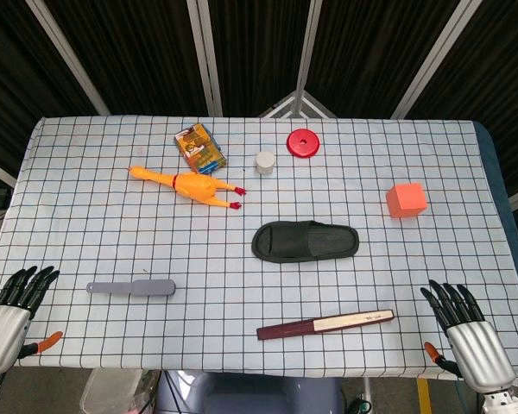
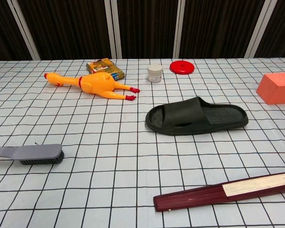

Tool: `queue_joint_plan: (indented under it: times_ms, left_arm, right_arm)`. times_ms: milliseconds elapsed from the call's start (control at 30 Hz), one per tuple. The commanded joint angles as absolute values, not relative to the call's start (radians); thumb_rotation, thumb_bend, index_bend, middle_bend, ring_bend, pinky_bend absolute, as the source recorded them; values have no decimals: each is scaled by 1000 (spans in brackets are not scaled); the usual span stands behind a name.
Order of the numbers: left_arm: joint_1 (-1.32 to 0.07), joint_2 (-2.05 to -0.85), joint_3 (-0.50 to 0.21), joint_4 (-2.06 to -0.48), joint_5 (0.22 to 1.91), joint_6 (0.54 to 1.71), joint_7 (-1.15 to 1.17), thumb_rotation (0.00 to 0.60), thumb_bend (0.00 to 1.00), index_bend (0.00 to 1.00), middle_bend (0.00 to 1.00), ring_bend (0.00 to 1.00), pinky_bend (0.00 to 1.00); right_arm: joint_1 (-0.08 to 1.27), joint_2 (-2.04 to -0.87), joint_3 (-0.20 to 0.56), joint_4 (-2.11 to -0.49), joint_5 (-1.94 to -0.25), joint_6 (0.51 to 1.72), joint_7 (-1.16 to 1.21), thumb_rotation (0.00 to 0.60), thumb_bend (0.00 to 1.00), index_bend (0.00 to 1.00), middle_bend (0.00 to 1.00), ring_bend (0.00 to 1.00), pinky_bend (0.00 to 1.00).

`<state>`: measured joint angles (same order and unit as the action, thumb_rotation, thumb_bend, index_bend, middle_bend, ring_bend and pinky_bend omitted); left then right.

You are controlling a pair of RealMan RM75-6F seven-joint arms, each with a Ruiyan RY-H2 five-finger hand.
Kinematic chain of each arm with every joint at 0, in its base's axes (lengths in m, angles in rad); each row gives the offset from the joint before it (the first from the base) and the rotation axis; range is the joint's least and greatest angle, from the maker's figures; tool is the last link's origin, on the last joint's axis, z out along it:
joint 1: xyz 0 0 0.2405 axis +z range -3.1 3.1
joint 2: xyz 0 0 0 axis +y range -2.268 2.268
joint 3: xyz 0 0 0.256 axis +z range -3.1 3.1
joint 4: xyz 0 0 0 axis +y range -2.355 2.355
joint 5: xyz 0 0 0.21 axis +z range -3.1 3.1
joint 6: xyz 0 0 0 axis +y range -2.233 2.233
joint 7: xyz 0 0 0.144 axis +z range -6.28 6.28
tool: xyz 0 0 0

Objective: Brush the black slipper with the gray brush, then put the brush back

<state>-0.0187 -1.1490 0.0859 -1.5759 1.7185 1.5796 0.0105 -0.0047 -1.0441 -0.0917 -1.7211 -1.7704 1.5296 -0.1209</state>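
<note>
Nothing done yet, I judge: both robot hands, left (image 1: 17, 306) and right (image 1: 462, 323), rest spread and empty; brush (image 1: 132, 287) lies just beyond my left, slipper (image 1: 305, 241) unbrushed further off.

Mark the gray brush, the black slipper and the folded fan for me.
gray brush (image 2: 42, 154), chest view, on the bristle head.
black slipper (image 1: 304, 241), head view, on the middle of the upper strap.
folded fan (image 1: 324, 325), head view, where the dark red part meets the cream part.

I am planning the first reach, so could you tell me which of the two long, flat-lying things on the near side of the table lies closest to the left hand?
The gray brush, just inboard of the left hand; the closed folding fan lies toward the right hand.
</note>
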Motion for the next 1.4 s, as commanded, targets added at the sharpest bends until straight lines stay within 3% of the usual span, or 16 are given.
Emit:
queue_joint_plan:
  times_ms: [33,233,467,600,1000,1400]
  left_arm:
    - [-19,-1150,86,-1575,1716,1576,13,600,52,0,63,0,50]
    - [-24,-1156,82,-1578,1712,1568,25,600,51,4,75,8,63]
    - [-87,-1251,24,-1583,1638,1445,208,600,82,187,235,159,194]
    - [-130,-1356,-15,-1568,1604,1390,331,600,102,232,284,202,258]
    - [-177,-1616,-22,-1437,1571,1321,502,600,138,231,324,241,278]
    - [-215,-1703,-58,-1379,1513,1284,510,600,152,236,323,241,278]
  right_arm:
    - [-5,-1043,-92,-1722,-1773,1532,-119,600,324,0,0,0,0]
    - [-3,-1042,-90,-1726,-1781,1536,-123,600,325,0,0,0,0]
    - [13,-1045,-81,-1727,-1751,1500,-117,600,324,0,0,0,0]
    - [22,-1037,-76,-1731,-1740,1492,-96,600,325,0,0,0,0]
    - [24,-992,-85,-1716,-1762,1522,29,600,325,0,0,0,0]
    - [29,-985,-89,-1709,-1758,1512,41,600,325,0,0,0,0]
